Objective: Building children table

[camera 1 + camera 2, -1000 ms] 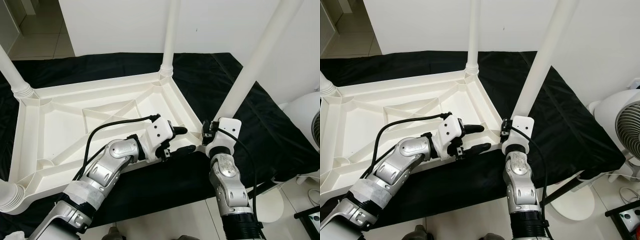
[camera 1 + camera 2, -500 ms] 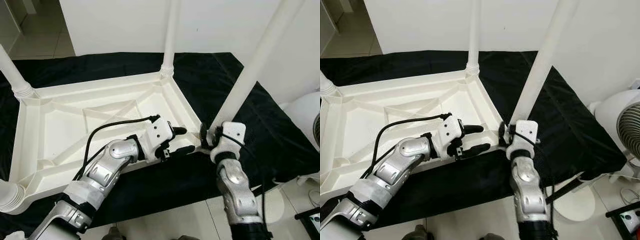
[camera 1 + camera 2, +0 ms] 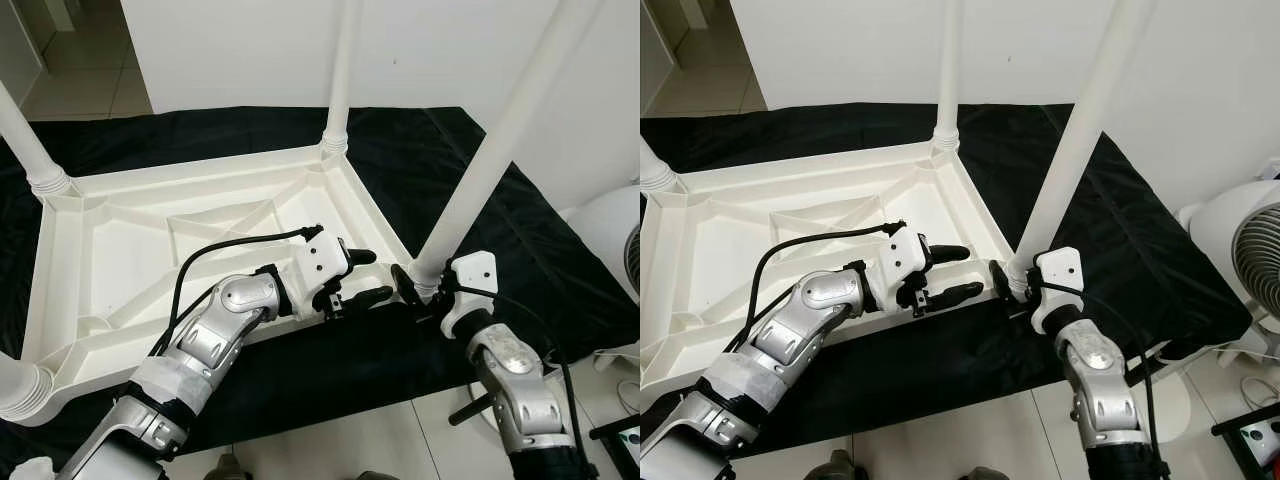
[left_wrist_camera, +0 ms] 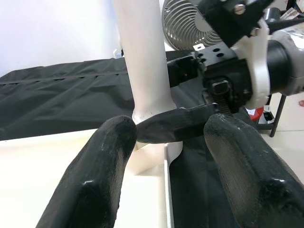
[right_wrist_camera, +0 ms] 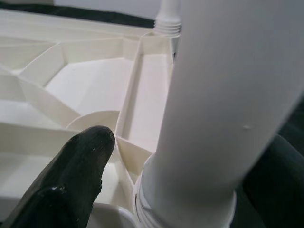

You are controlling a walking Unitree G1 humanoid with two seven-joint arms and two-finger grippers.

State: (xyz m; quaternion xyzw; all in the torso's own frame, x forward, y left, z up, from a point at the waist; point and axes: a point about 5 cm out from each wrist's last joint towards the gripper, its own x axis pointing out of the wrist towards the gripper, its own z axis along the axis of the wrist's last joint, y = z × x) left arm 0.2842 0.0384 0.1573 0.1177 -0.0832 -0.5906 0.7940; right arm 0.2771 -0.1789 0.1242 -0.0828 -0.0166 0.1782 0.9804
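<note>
A white plastic children's table [image 3: 130, 250] lies upside down on a black cloth [image 3: 560, 250], with legs standing up from its corners. My right gripper [image 3: 418, 290] is open around the base of the near right leg [image 3: 490, 150]. In the right wrist view one black finger [image 5: 71, 180] sits on each side of that leg [image 5: 228, 95]. My left gripper [image 3: 372, 276] hovers open over the table's near right rim, just left of that leg's base. In the left wrist view its fingers [image 4: 95, 180] frame the leg's base [image 4: 142, 71] and the right gripper.
Further legs rise at the far right corner [image 3: 340, 70], the far left corner [image 3: 25, 140] and the near left corner [image 3: 15, 385]. A white fan [image 3: 1250, 260] stands on the floor at the right. A white wall runs behind the cloth.
My right wrist has swung out to the right around the base of the near right leg with the fingers open around it. The left gripper has barely shifted.
</note>
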